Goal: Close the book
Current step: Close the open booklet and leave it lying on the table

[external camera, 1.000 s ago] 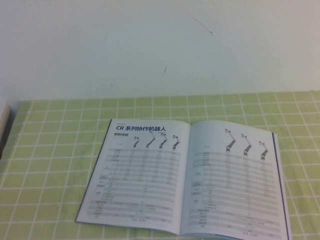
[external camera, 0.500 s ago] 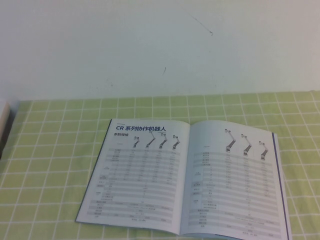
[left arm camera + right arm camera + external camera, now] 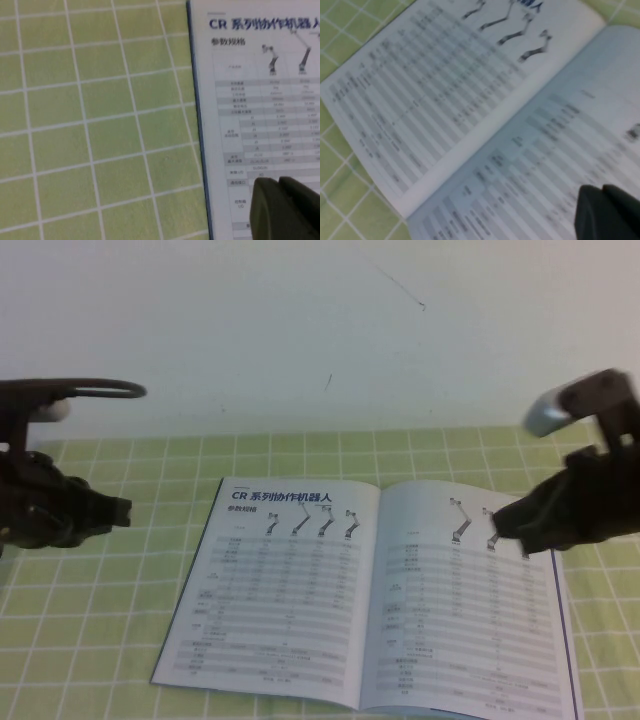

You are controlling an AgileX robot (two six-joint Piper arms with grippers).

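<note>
The book [image 3: 370,590] lies open (pages up) on the checked cloth [image 3: 100,570], the left gripper [image 3: 124,511] at its ten o'clock, the right gripper [image 3: 500,523] above its two o'clock, both clenched on nothing.

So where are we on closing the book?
Done: nothing yet; the book lies open flat on the checked cloth, both pages up. In hand: the right gripper is over the right page; the left gripper hangs over cloth left of the book. Left: lift one side, fold it over the spine, press shut.
</note>
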